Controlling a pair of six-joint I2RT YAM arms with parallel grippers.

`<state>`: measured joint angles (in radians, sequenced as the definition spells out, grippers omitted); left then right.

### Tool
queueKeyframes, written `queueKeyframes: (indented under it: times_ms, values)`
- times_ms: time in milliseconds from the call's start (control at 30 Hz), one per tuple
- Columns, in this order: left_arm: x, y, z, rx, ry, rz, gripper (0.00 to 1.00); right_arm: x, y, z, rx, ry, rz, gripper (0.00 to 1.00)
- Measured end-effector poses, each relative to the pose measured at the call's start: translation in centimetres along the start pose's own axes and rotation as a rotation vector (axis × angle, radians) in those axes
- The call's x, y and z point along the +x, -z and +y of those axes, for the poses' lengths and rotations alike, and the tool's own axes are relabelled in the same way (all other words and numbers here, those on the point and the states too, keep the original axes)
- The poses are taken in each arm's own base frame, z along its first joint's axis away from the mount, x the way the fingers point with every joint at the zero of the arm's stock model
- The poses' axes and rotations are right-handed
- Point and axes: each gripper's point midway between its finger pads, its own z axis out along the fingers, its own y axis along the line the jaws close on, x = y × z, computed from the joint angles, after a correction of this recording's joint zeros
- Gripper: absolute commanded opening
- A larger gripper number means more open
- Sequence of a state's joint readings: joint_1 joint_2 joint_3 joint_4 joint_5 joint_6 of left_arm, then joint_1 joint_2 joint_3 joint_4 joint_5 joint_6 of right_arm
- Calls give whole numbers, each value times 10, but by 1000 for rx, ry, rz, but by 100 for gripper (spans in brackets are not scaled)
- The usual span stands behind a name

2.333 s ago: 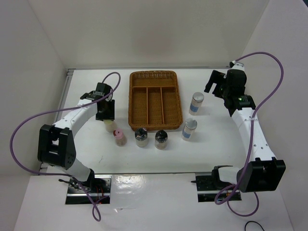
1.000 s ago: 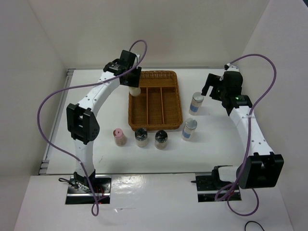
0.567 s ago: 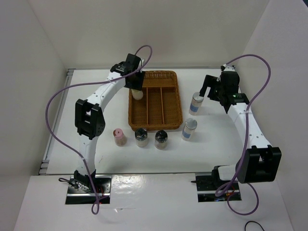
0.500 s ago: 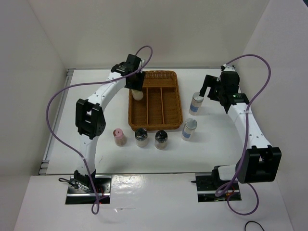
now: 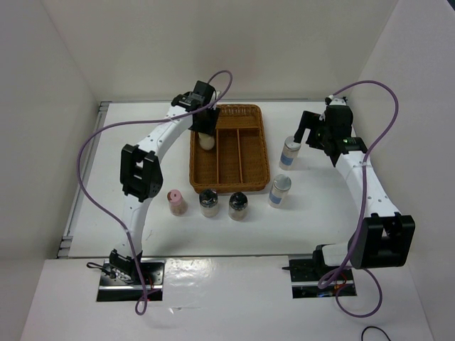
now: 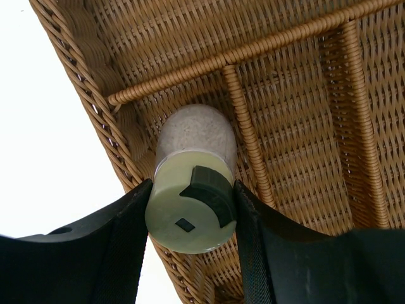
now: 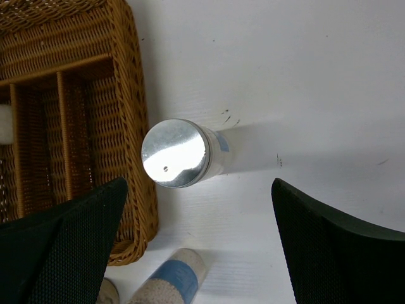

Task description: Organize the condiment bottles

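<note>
- Since the earliest frame the left arm has swung from the table's left side over to the wicker tray [image 5: 229, 108], carrying the yellow-capped jar [image 6: 195, 136] with it. The right arm has edged in toward the far grey-capped jar [image 7: 176, 153].
- Left gripper [image 6: 192, 218] pinches the yellow cap from both sides. The jar body, pale and speckled, points down into the far end of the tray's left long compartment.
- Jar base is hidden behind its own body, so contact with the tray floor cannot be told; possibly just clear.
- Right gripper [image 7: 197, 190]: fingers spread wide, one on each side of the far grey-capped jar, touching nothing.
- Near grey-capped jar [image 5: 279, 190], blue label, is cut off by the bottom edge of the right wrist view.
- Pink-capped jar [image 5: 175, 202] and two black-capped jars [image 5: 208, 202] [image 5: 237, 205] stand in a row on the table, just before the tray's near rim.
- Held jar sits close between the tray's left wall and the first long divider. The far grey-capped jar stands just beside the right rim.
</note>
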<state>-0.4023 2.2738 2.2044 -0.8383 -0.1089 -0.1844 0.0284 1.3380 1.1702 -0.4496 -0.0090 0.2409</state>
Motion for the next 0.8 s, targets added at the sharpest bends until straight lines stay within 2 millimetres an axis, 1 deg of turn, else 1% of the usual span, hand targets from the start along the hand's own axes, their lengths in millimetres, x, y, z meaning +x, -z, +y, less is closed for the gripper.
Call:
queueKeyframes:
  times_ms: [133, 167, 200, 333, 400, 533, 600, 667, 767, 800]
  values:
    - [1, 1, 0, -5, -5, 9, 63, 0, 0, 0, -1, 0, 0, 99]
    - [2, 1, 0, -7, -6, 9, 75, 0, 0, 0, -2, 0, 1, 99]
    - [2, 2, 0, -10, -16, 10, 81, 0, 0, 0, -3, 0, 0, 99]
    - [3, 5, 3, -26, -33, 17, 91, 0, 0, 0, -3, 0, 1, 99]
    - [2, 8, 3, -28, -38, 20, 92, 0, 0, 0, -3, 0, 1, 99]
    - [-6, 18, 3, -28, -37, 5, 96, 0, 0, 0, -3, 0, 1, 99]
    - [-10, 28, 3, -26, -35, -8, 98, 0, 0, 0, -3, 0, 1, 99]
    - [-10, 44, 4, -24, -34, -17, 99, 0, 0, 0, -3, 0, 0, 99]
    - [-7, 83, 8, -24, -27, -53, 99, 0, 1, 0, -3, 0, 0, 99]
    - [1, 101, 11, -28, -24, -57, 99, 0, 1, 0, -2, 0, -1, 99]
